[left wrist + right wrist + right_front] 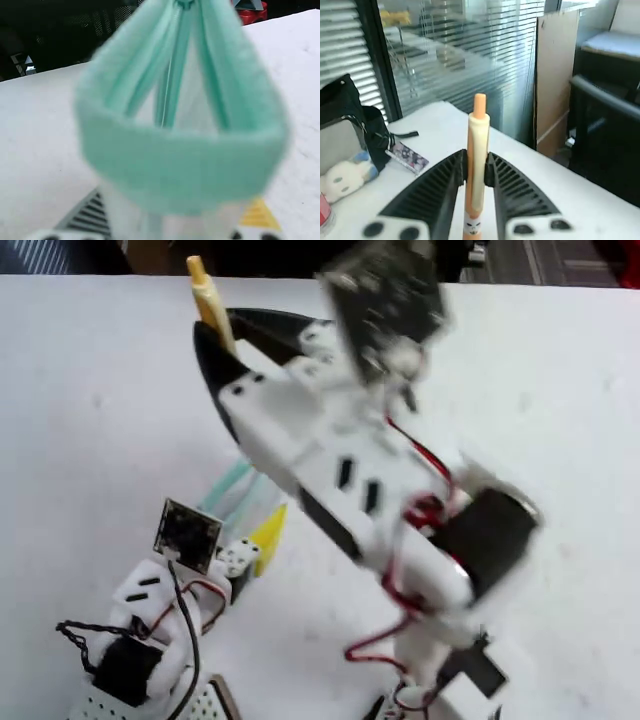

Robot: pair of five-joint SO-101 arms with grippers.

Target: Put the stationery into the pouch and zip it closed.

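- We see the right gripper (476, 156) closed on a slim orange-and-cream plastic pen (479, 135). Its two black ribbed fingers (437, 187) press the barrel from either side, and the pen's orange end sticks out well past their tips.
- In the high view the right arm hangs raised over the white table (90, 390), with the pen at its far end – clear of the tabletop and well apart from the pouch.
- The mint-green fabric zip pouch (175, 165) sits right in front of the left wrist camera. Its mouth gapes wide, and the unzipped green tracks (172, 75) run together toward its far end.
- From above, a strip of the pouch shows just beside the left gripper (256, 540), partly hidden under the right arm.
- The left gripper's yellow jaw lies against the pouch's edge – whether it is clamped on the fabric, we cannot tell.
- The pen is outside the pouch.
- Behind the pen, on another white surface, we see a black bag (350, 115) and a pale plush toy (342, 177) beside it.
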